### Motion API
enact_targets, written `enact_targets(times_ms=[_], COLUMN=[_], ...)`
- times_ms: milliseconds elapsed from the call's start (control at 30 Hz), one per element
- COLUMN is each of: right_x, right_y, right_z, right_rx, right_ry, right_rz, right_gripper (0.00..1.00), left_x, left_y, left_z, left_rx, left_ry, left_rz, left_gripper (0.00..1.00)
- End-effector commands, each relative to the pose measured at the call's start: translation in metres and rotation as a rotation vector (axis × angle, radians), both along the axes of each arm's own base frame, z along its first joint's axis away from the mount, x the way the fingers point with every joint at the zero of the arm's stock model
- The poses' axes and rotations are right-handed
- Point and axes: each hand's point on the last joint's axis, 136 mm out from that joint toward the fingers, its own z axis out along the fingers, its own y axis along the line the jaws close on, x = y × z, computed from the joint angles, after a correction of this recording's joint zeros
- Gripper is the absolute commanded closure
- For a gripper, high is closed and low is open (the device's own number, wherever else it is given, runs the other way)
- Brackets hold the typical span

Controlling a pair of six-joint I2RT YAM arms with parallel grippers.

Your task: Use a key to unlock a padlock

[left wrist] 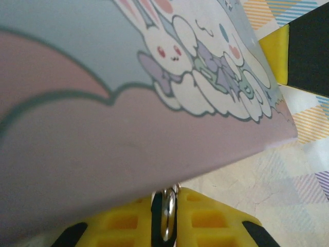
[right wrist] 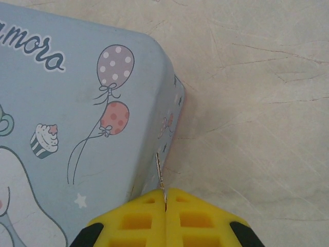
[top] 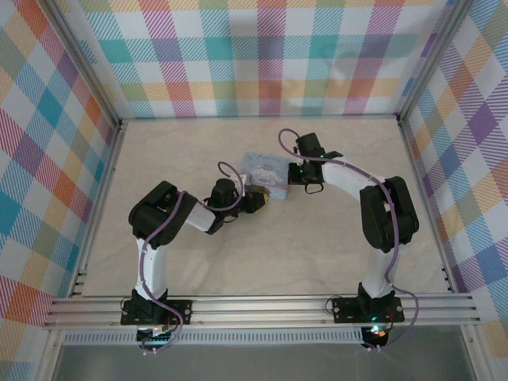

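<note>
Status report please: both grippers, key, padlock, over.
Left gripper shut on metal loop, likely the padlock's. Right gripper shut on key, beside tin corner. Tin close to both.

Soft, even light from above fills the top external view. The table [top: 317,262] is bright, with faint, short shadows under the arms and no glare. In the left wrist view the tin [left wrist: 103,154] is so near the lens that its lower side looks blurred and dim, and the left gripper [left wrist: 165,218] is in focus. In the right wrist view the key [right wrist: 160,170] and the table's veins are crisp.
</note>
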Motion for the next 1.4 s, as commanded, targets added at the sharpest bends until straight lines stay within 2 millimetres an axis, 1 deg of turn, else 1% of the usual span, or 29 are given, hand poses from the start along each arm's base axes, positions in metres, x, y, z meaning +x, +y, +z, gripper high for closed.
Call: enact_targets(times_ms=[0, 200, 433, 600, 700, 767, 967, 1200, 1367], right_x=[0.001, 0.017, 0.040, 0.046, 0.045, 0.042, 0.036, 0.016, -0.005], right_y=[0.004, 0.005, 0.023, 0.035, 0.035, 0.030, 0.004, -0.020, -0.029], right_z=[-0.004, -0.003, 0.005, 0.003, 0.004, 0.004, 0.013, 0.031, 0.048], right_rx=[-0.002, -0.021, -0.005, 0.022, 0.024, 0.015, 0.000, 0.018, 0.083], right_ry=[0.010, -0.006, -0.030, -0.022, -0.029, -0.029, -0.034, -0.061, -0.089], right_rz=[0.007, 0.017, 0.080, 0.125, 0.140, 0.141, 0.090, 0.038, 0.014], right_gripper=[1.00, 1.00, 1.00, 1.00, 1.00, 1.00, 1.00, 1.00, 1.00], left_x=[-0.014, -0.030, -0.050, -0.051, -0.051, -0.050, -0.049, -0.045, -0.042], left_y=[0.017, 0.018, 0.014, 0.009, 0.005, 0.005, 0.005, 0.003, 0.002], left_z=[-0.039, -0.048, -0.056, -0.055, -0.053, -0.052, -0.046, -0.027, -0.011], left_rx=[0.100, 0.123, 0.130, 0.115, 0.095, 0.095, 0.086, 0.087, 0.098], left_ry=[0.147, 0.220, 0.291, 0.314, 0.331, 0.346, 0.391, 0.453, 0.492], left_rz=[0.005, -0.040, -0.094, -0.095, -0.093, -0.085, -0.058, -0.029, -0.003], left_gripper=[0.92, 0.90, 0.88, 0.87, 0.87, 0.87, 0.87, 0.87, 0.87])
